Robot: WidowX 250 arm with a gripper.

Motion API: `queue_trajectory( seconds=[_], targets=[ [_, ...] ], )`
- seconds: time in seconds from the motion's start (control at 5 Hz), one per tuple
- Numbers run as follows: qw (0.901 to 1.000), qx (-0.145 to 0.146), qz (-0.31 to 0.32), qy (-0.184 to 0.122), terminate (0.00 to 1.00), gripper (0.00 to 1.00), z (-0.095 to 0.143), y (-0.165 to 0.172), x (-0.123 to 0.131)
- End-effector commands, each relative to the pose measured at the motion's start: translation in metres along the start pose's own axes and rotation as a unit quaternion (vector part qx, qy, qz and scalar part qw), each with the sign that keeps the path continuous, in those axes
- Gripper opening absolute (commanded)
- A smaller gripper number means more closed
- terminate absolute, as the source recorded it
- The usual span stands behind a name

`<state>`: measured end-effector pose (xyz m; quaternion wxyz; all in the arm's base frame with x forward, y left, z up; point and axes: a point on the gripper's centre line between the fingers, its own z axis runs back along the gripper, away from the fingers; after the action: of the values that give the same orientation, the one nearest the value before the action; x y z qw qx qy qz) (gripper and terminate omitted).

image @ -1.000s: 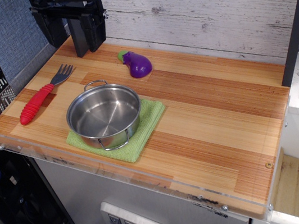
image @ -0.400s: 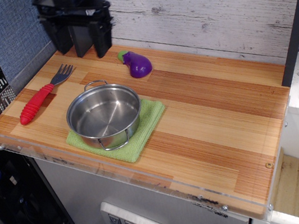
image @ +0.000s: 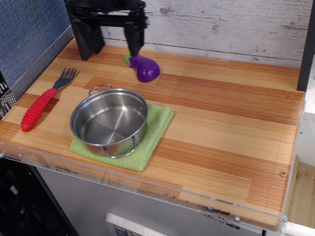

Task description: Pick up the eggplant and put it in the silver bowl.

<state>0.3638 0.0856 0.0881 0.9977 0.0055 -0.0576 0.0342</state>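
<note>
Nearest, the silver bowl [image: 110, 122] is seated on a green cloth [image: 149, 140]; beyond it the eggplant [image: 145, 67] is laid on the wooden board [image: 218, 120], overhung by the gripper [image: 111, 46], fingers spread and empty.

- The silver bowl [image: 110, 122] sits on a cloth [image: 149, 140].
- The eggplant [image: 145, 68] lies at the bowl's 1 o'clock.
- The fork [image: 44, 101] lies at its 10 o'clock.
- The gripper [image: 111, 46] hangs at the eggplant's 10 o'clock.
</note>
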Motion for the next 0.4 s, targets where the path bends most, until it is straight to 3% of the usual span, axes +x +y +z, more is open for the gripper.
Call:
queue_trajectory(
  seconds=[0.0, 0.2],
  targets=[
    [0.9990, 0.028, 0.015, -0.032, 0.00, 1.00, -0.0083, 0.0012, 0.0455],
    [0.9987, 0.034, 0.025, -0.027, 0.00, 1.00, -0.0180, 0.0020, 0.0541]
  ],
)
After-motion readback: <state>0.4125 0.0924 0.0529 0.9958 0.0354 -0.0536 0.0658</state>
